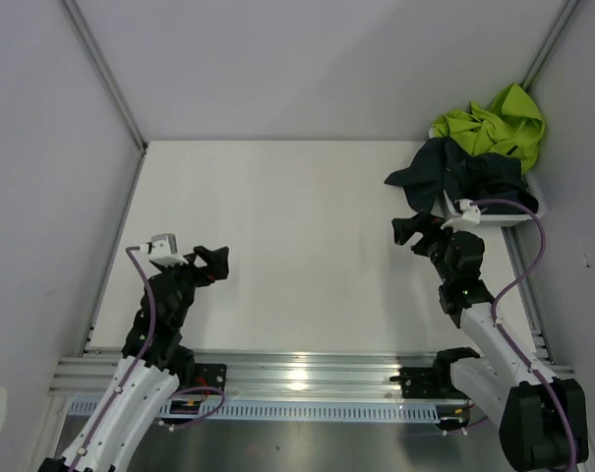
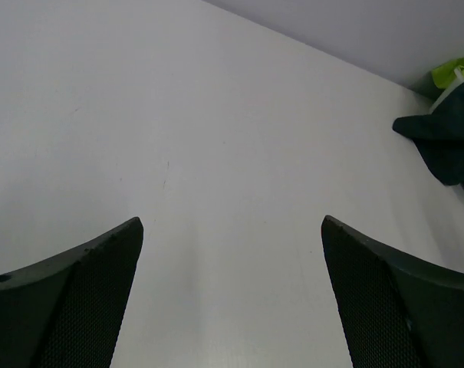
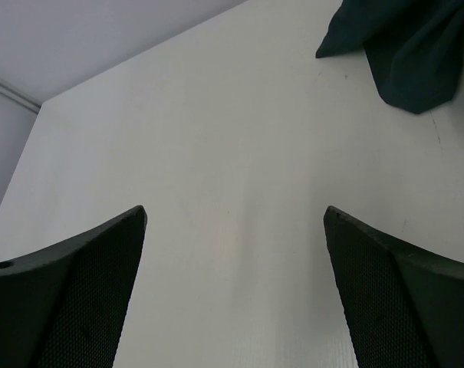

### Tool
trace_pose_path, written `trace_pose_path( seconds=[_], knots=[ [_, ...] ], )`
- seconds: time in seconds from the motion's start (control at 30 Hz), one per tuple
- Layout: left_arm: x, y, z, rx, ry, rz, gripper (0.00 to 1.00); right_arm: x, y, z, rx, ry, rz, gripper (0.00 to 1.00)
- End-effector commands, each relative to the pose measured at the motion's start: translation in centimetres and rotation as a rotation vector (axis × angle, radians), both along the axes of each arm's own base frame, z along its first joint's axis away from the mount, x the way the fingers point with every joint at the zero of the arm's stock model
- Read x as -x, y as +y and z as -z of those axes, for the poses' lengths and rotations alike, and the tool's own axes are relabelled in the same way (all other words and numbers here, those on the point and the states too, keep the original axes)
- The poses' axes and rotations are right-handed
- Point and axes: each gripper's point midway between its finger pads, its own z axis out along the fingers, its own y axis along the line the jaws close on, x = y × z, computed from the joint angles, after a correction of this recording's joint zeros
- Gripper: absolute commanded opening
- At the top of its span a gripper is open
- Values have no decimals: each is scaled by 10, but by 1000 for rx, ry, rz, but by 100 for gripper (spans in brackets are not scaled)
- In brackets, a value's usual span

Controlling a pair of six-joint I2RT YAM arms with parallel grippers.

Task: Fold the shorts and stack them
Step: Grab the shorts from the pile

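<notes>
Well, my left claw (image 1: 216,262) and right claw (image 1: 411,232) both hang spread and empty. The dark shorts (image 1: 452,172) and green shorts (image 1: 496,123) lie heaped together in the far right corner, so one pinch could drag both.

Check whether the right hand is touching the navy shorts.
Apart. The right wrist view shows bare table between the right hand and the navy shorts.

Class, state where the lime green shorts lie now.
In the top view, the lime green shorts lie at the far right corner of the table, behind and touching the dark navy shorts.
</notes>
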Motion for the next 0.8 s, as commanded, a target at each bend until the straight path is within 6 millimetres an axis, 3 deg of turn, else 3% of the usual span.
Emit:
trace_pose_path(
  seconds=[0.0, 0.17, 0.4, 0.53, 0.57, 0.67, 0.7, 0.73, 0.77],
  knots=[
    [0, 6, 14, 67, 74, -69, 99, -2, 1, -13, -4, -50, -3, 99],
    [-3, 1, 18, 21, 132, -38, 99, -7, -17, -5, 18, 6, 104, 99],
    [-1, -13, 14, 42, 88, 47, 99, -22, -37, -15, -72, 35, 210, 97],
    [0, -17, 14, 44, 77, 72, 99, -29, -60, -20, -167, 75, 295, 99],
    [0, -18, 14, 44, 77, 74, 99, -32, -77, -22, -171, 87, 343, 99],
    [0, -19, 13, 45, 76, 83, 99, -51, -93, -33, -151, 156, 375, 99],
    [0, -22, 12, 43, 69, 103, 99, -64, -104, -59, -148, 123, 396, 99],
    [0, -25, 10, 43, 59, 117, 99, -70, -110, -36, -139, 230, 423, 99],
    [0, -27, 9, 45, 52, 130, 99, -76, -117, -38, -145, 247, 448, 99]
  ],
)
